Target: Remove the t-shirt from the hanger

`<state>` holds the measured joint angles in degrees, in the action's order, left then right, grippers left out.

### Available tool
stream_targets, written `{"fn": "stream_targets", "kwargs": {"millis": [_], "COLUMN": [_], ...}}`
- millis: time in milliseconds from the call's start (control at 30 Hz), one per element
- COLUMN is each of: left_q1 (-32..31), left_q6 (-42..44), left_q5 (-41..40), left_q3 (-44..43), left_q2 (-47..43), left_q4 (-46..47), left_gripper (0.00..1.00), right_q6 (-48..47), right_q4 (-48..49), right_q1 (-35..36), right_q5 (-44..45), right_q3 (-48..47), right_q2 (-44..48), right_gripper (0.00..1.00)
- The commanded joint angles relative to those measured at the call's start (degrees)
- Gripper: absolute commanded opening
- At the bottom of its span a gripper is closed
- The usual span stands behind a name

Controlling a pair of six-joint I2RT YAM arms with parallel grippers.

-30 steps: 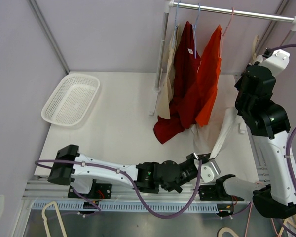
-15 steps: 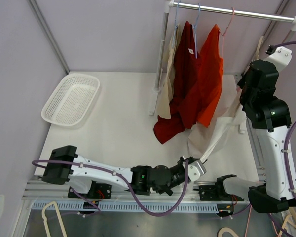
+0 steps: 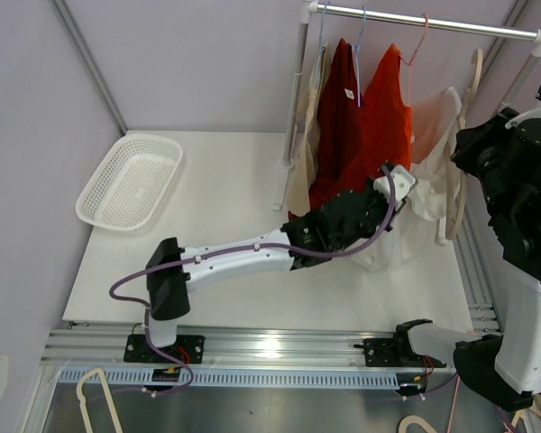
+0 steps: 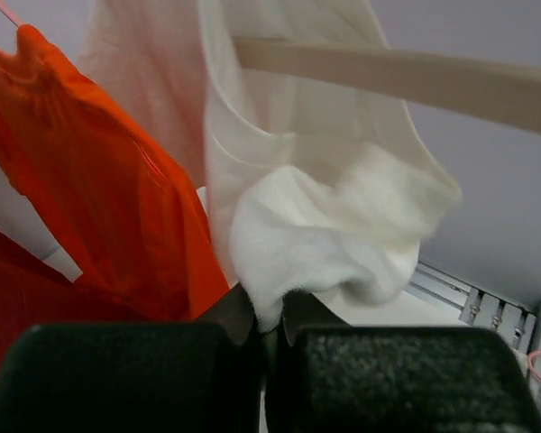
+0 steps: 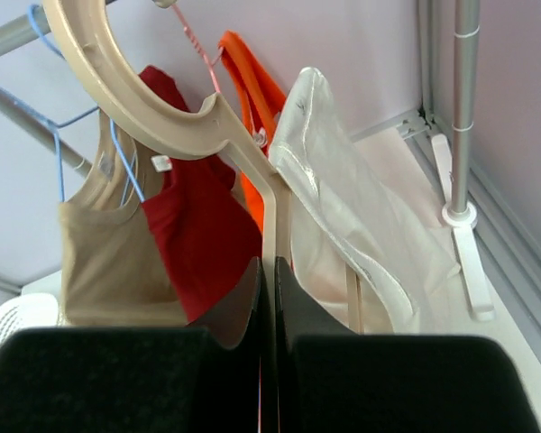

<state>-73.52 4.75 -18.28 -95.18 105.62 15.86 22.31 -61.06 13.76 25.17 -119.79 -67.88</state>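
Note:
The white t-shirt [image 3: 430,122] hangs on a beige hanger [image 3: 454,203] at the right, just beyond the orange shirt [image 3: 386,108]. My left gripper [image 3: 398,183] is shut on a bunched fold of the t-shirt [image 4: 316,225], its jaws pinching the cloth at the lower edge [image 4: 269,329]; the hanger's bar [image 4: 415,77] crosses above it. My right gripper [image 5: 269,281] is shut on the hanger's stem [image 5: 272,207], below its hook curve; the t-shirt [image 5: 343,207] drapes to its right. In the top view the right gripper shows at the right, at the hanger.
A rack rail [image 3: 424,20] carries a tan top [image 5: 99,253], a dark red shirt [image 3: 341,117] and the orange shirt. The rack's posts [image 3: 296,108] [image 5: 464,108] stand on the table. A white basket [image 3: 131,180] lies at the far left. Spare hangers [image 3: 99,397] lie below the front rail.
My left arm swung from the front edge up to the rack, carrying the t-shirt's hem with it. My right arm moved up and right with the hanger; the t-shirt is now bunched up.

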Motion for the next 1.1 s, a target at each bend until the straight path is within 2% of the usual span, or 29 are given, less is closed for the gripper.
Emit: {"fn": "stream_targets", "kwargs": {"millis": [0, 67, 100, 200, 333, 500, 567, 600, 733, 833, 900, 1067], "left_q1": [2.3, 4.0, 5.7, 8.1, 9.8, 14.6, 14.7, 14.7, 14.7, 14.5, 13.4, 8.1], "left_q6": [-5.5, -11.0, -12.6, -16.4, -18.2, -26.0, -24.9, -24.8, -25.1, -25.4, -24.6, -20.8], "left_q5": [2.5, 3.6, 4.6, 8.1, 7.7, 10.5, 8.9, 8.7, 8.9, 11.3, 12.3, 11.5], "left_q3": [-13.1, -19.2, -30.2, -40.9, -39.4, -38.1, -36.4, -31.2, -27.3, -26.0, -24.2, -15.9], "left_q2": [4.8, 10.2, 12.4, 19.2, 18.8, 18.2, 17.2, 15.8, 13.6, 12.7, 11.3, 2.2], "left_q4": [-13.7, -22.2, -31.5, -40.2, -41.9, -46.4, -45.1, -44.0, -40.7, -40.1, -39.5, -39.6], "left_gripper": [0.01, 0.01, 0.01, 0.01, 0.01, 0.01, 0.01, 0.01, 0.01, 0.01, 0.01, 0.01], "right_q6": [0.5, 0.7, 0.9, 1.6, 1.5, 0.3, 0.0, -0.3, 0.4, -0.6, -1.2, -2.6], "right_q4": [-4.0, -5.6, -7.2, -9.4, -11.5, -19.2, -21.9, -24.3, -25.1, -21.2, -15.3, -5.9], "right_q1": [0.2, 0.2, 0.2, 0.2, 0.2, 0.2, 0.2, 0.1, 0.7, 0.7, 0.7, 0.7], "right_q5": [-5.0, -6.9, -8.3, -11.2, -14.1, -14.6, -13.5, -13.4, -13.0, -8.7, -5.8, -4.5], "right_q3": [-3.3, -4.0, -4.1, -3.6, -2.5, -6.3, -8.8, -11.4, -11.5, -6.6, -2.6, 3.7], "right_q2": [-0.2, -0.1, 0.0, 0.8, 2.4, 4.5, 4.9, 5.0, 7.1, 8.3, 8.9, 5.0], "right_gripper": [0.00, 0.00, 0.00, 0.00, 0.00, 0.00, 0.00, 0.00, 0.00, 0.00, 0.00, 0.00]}}
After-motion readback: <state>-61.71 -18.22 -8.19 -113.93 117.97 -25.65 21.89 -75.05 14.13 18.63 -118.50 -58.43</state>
